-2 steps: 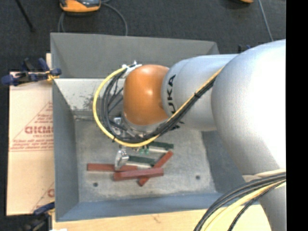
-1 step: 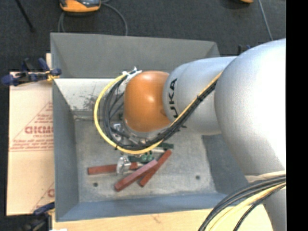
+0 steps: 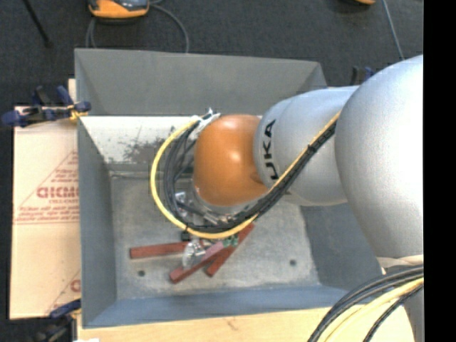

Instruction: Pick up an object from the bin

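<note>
A: Item one, nearest us: the grey arm (image 3: pixel 385 162), its orange wrist cover (image 3: pixel 224 159) ringed by cables (image 3: pixel 158 164).

B: Item two: the gripper (image 3: pixel 192 251), low over the bin (image 3: pixel 96 212) floor's front, where we see red-brown flat sticks (image 3: pixel 153 251) crossing. We cannot tell whether it is spread or pinching.

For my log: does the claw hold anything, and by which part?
It cannot be told: the claw is down at the crossed red-brown sticks, its grip hidden.

Silver arm (image 3: pixel 370 141), orange cover (image 3: pixel 224 159), yellow cables (image 3: pixel 152 173)
</note>
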Robot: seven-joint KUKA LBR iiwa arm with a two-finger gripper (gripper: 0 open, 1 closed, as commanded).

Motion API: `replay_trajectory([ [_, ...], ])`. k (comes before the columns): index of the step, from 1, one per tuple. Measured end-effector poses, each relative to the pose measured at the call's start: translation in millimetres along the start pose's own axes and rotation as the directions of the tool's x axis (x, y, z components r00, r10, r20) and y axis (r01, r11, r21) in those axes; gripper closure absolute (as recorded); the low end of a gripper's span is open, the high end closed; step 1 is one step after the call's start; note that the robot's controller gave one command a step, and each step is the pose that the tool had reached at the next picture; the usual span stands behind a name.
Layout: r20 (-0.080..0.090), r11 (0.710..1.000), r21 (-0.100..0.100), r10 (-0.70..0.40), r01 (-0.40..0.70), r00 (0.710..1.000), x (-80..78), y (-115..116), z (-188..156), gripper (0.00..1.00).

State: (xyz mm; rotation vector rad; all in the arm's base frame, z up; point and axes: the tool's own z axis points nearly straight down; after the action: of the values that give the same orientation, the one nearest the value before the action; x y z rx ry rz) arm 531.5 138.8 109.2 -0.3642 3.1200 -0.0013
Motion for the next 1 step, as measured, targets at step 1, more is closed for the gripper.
replay_trajectory([
  [1,0.005,0.998,-0.005,0.070,-0.070,0.997,-6.2,-3.6,14.8,0.00],
])
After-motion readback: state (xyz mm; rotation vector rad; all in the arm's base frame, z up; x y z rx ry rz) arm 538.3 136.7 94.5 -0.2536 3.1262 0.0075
